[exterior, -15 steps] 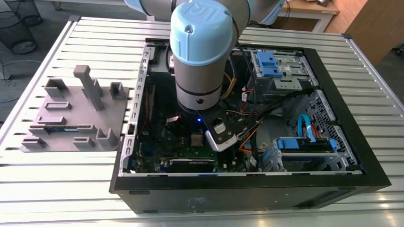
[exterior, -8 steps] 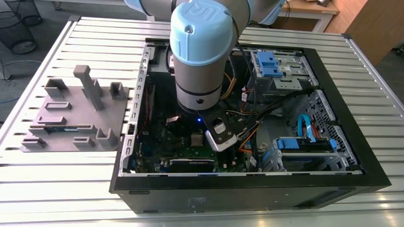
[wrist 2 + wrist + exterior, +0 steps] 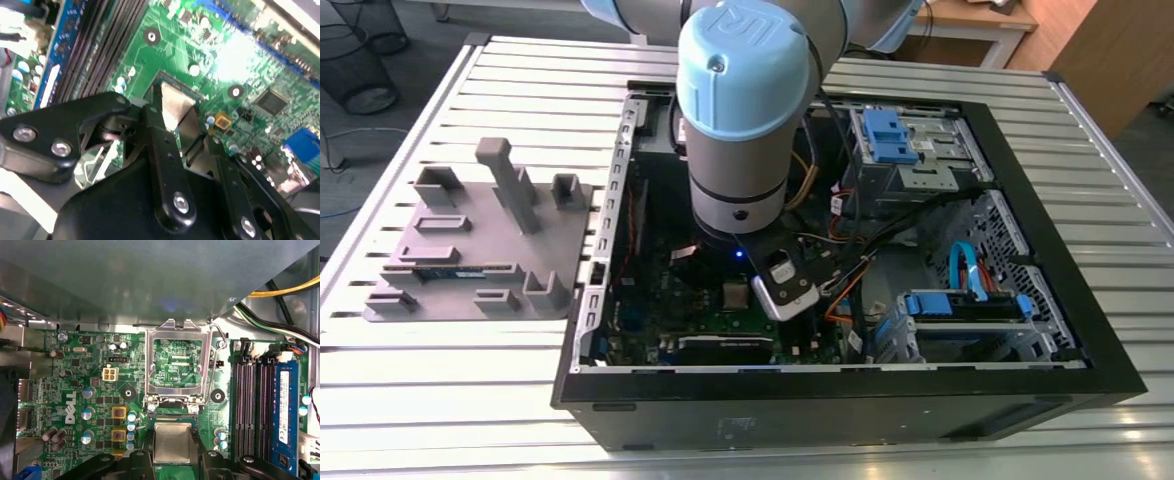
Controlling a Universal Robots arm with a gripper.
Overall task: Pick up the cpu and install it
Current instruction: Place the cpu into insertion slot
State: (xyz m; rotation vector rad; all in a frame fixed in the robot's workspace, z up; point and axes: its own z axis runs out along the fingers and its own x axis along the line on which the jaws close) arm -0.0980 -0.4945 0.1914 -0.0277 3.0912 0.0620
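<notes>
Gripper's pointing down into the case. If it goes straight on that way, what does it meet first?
The motherboard socket, right under the cpu held at the gripper's tip in the first wrist view. Depth is unclear, so the cpu may already be seated.

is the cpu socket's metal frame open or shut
Open. In the first wrist view the metal frame is swung back, and the cpu is held between the gripper's fingers beside its hinge.

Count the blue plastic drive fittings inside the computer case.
2: one blue fitting on the far drive cage, another on the near drive. The arm may hide more.
</notes>
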